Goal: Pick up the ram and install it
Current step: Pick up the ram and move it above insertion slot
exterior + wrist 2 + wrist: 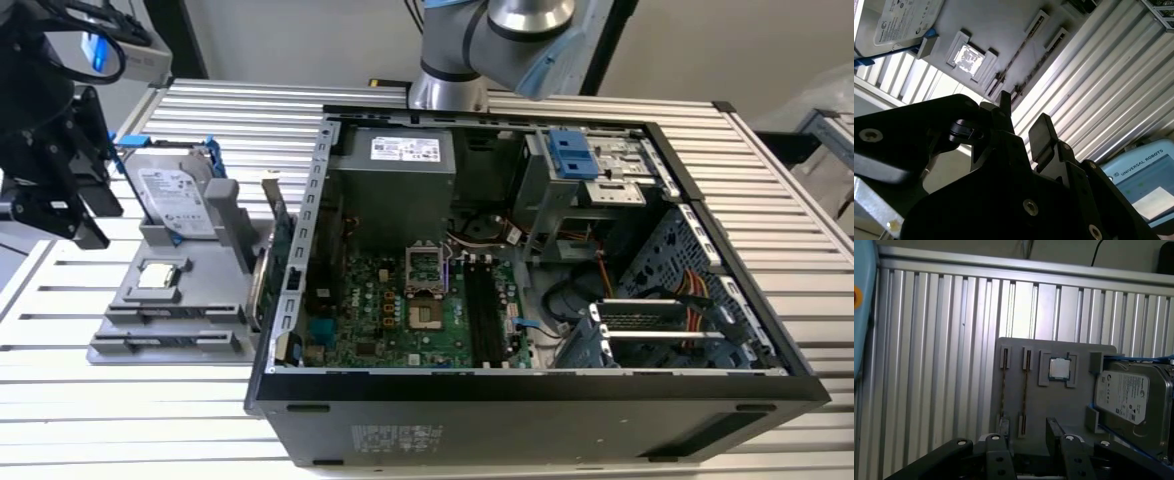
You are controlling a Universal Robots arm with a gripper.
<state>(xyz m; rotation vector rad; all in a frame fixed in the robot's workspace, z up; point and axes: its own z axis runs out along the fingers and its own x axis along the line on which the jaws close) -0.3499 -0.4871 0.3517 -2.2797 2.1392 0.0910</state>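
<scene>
The pick-up is the step in hand, and it looks barely begun. The black two-fingered hand (pixel 1029 436) holds nothing, its fingers set fairly wide with clear space between them. The ram (pixel 1025 390), a long, thin, dark circuit-board stick, stands on edge in a slotted grey plastic fixture (pixel 1014 347), with a second stick of the same look (pixel 1004 390) just beside it and parallel. The same fixture holds a small square silver processor chip (pixel 1058 368) and a silver hard drive in a blue frame (pixel 1131 395). In the exterior view the fixture sits on the ribbed aluminium surface (pixel 134 420) at about nine o'clock from the open black computer case (pixel 534 390). The hand hangs above the fixture at roughly eleven o'clock from it, apart from both sticks. Inside the case the black memory slots (pixel 481 310) on the green motherboard (pixel 380 305) lie well apart from the ram. By my reading, a grasp calls for the fingers to come square over one stick's top edge and straddle its thin faces. They must also stay clear of the neighbouring stick, and the narrow gap between the two leaves little room.
</scene>
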